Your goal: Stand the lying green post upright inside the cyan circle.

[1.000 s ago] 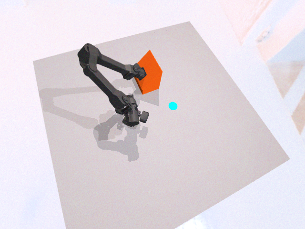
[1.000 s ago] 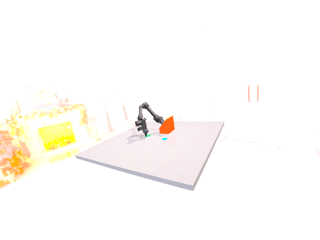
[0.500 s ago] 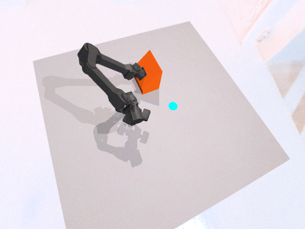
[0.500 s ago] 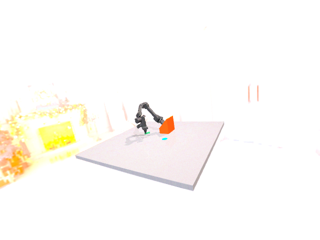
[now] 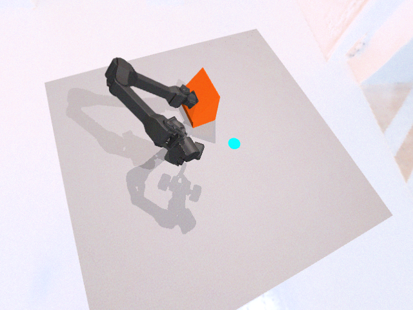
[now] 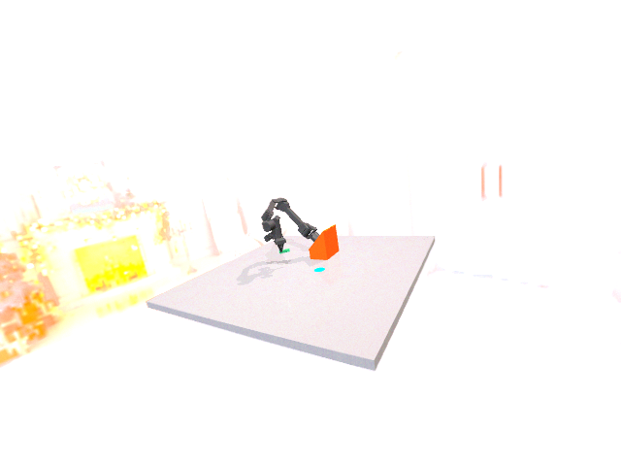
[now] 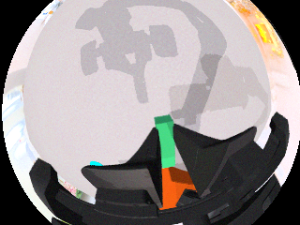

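The green post [image 6: 285, 250] [image 7: 166, 150] is held roughly level, not upright, above the table. My gripper [image 6: 281, 249] [image 7: 164, 129] is shut on the post; in the wrist view its two dark fingers are on either side of it, with one end sticking out past the tips. In the top view the post and fingertips are hidden beneath the wrist. The cyan circle [image 5: 233, 143] [image 6: 319, 269] is a flat disc on the table, to the right of the gripper in the top and exterior views. In the wrist view the circle [image 7: 96, 164] shows only in part behind the left finger.
A large orange angular block [image 5: 206, 100] [image 6: 329, 243] [image 7: 172, 187] stands beside the arm's base, behind the cyan circle in the exterior view. The grey table [image 5: 266, 216] [image 6: 301, 301] [image 7: 56, 94] bears the arm's shadow. The arm reaches out in a high bend left of the block.
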